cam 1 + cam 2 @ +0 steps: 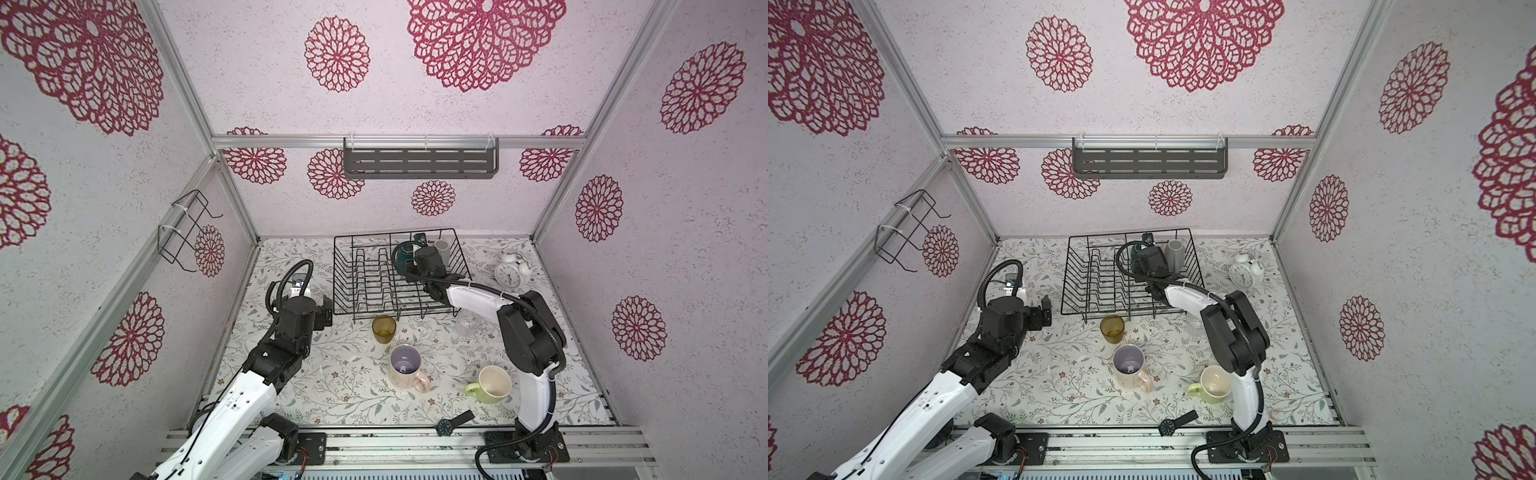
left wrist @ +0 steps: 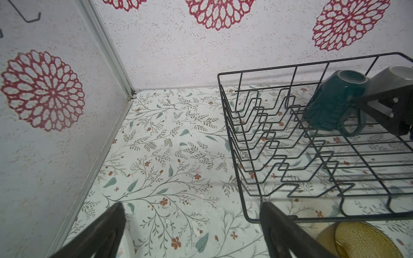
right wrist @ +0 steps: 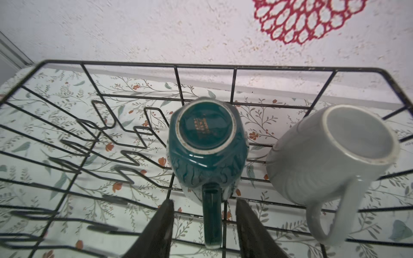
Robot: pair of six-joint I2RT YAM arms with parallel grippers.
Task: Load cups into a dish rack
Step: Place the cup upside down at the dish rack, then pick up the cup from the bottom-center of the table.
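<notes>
Right gripper (image 3: 204, 201), jaws parted clear of the handle of an upturned dark teal mug (image 3: 205, 156), beside a grey mug (image 3: 324, 160) at the dish rack's (image 3: 234, 67) far right. Left gripper (image 2: 193, 205) gapes wide off the rack's near-left corner. Amber tumbler (image 1: 383, 328), clear glass (image 1: 467, 324), pink mug (image 1: 405, 368) and green mug (image 1: 490, 384) sit on the table in front.

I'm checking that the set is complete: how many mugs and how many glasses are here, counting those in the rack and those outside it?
Mugs: 4. The dark teal mug and grey mug are in the dish rack; the pink mug and light green mug are outside it.
Glasses: 2. The amber tumbler and clear glass are both outside it.
Total: 6
</notes>
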